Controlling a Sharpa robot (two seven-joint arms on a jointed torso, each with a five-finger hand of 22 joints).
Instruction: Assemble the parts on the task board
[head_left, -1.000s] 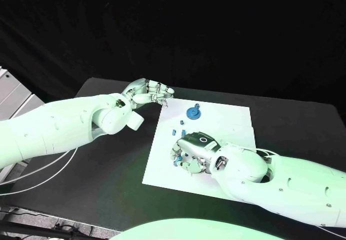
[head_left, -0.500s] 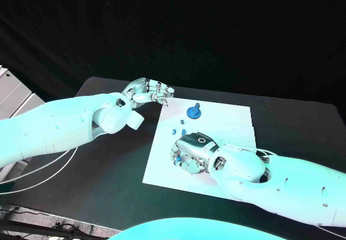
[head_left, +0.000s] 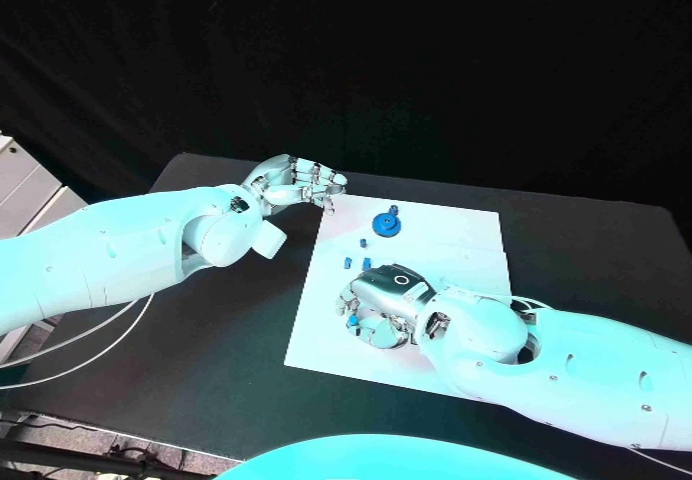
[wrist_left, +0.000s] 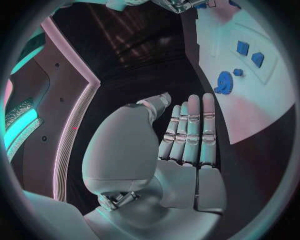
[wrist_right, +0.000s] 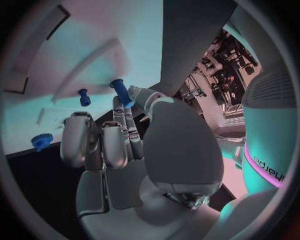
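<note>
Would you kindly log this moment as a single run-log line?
left hand: open, off board's far-left corner | right hand: pinching blue peg over task board | blue gear: on board, untouched

**Blue parts on the white board**

We see the white task board (head_left: 447, 250) lying flat mid-table. A round blue gear-like part (head_left: 387, 224) sits near its far edge, with small blue pieces (head_left: 365, 242) just beside it. A blue peg (wrist_right: 122, 93) is pinched in the right hand (head_left: 387, 305).
</note>
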